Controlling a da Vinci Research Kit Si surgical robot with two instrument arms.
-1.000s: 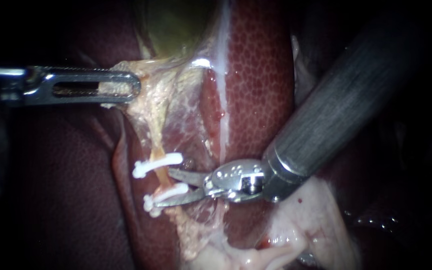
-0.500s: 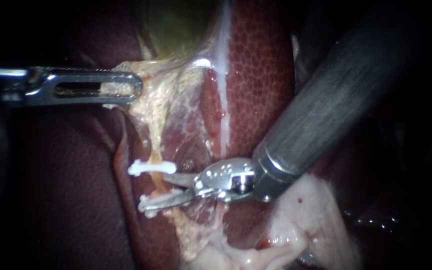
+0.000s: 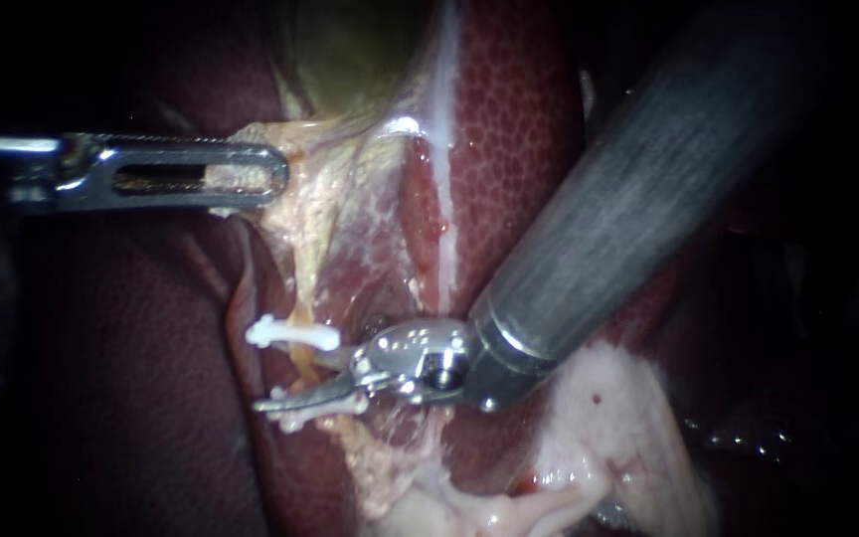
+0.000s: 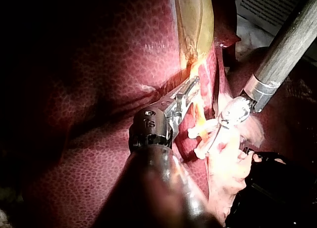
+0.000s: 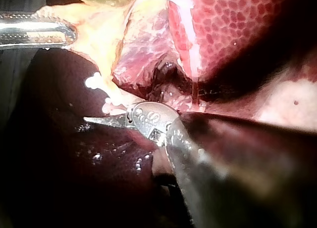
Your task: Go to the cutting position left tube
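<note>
Left side: the left instrument, a slim steel shaft ending in long slotted jaws, comes in level from the left. Its jaws are pressed together on a fringe of pale yellow tissue just below the gallbladder.
Right side: the right instrument, a thick grey shaft with a shiny steel wrist and two thin pointed blades, slants down from the upper right. Its jaws stand a little apart and pinch nothing.
Tube: the thin yellowish tube runs down from the held tissue beside the liver. It crosses the gap between the right instrument's jaws, though I cannot tell from here whether they touch it.
Clips: two white plastic clips sit across the tube. The upper clip is just above the jaws, and the lower clip lies along the lower blade.
Liver: the dark red, mottled liver fills the background.
Gallbladder: the greenish-yellow gallbladder sits at the top, above the held tissue.
Right wrist view: one pointed blade reaches out just beside the clips.
</note>
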